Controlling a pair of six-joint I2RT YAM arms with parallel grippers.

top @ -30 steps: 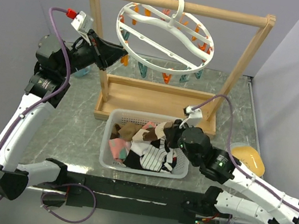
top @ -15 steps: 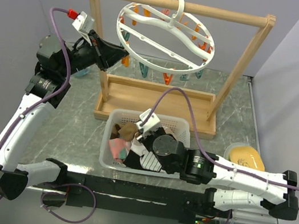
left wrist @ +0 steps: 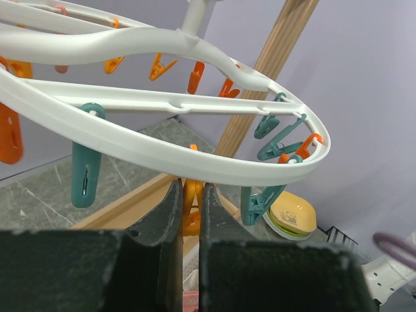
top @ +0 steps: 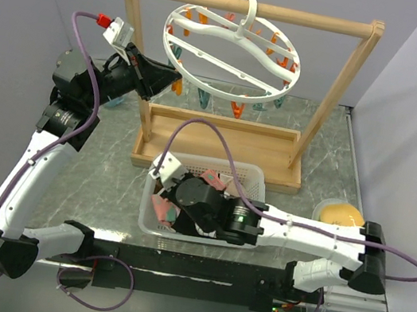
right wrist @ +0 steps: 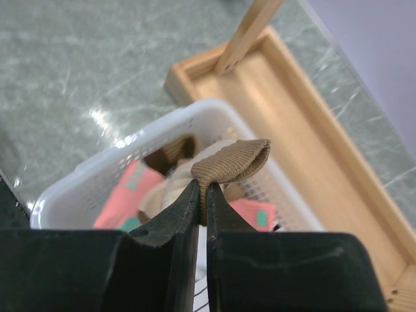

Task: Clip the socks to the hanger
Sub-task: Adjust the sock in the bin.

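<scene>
Two narrow grips: right jaws, shifted frame-left over the perforated basket (top: 145, 222), pinch a ribbed brown sock (right wrist: 231, 161); left jaws, a smooth orange peg (left wrist: 192, 200).

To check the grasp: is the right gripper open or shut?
Shut: the right gripper pinches the folded brown fabric sock between its jaws.

White hanger (left wrist: 162, 159); teal pegs (left wrist: 84, 175); orange peg (left wrist: 193, 214) in black left gripper (left wrist: 190, 192). Tan sock (right wrist: 234, 159) in right gripper (right wrist: 201, 193); pink socks (right wrist: 127, 188) beneath it, white basket (right wrist: 149, 130). Grey marbled surface (right wrist: 78, 58).
</scene>
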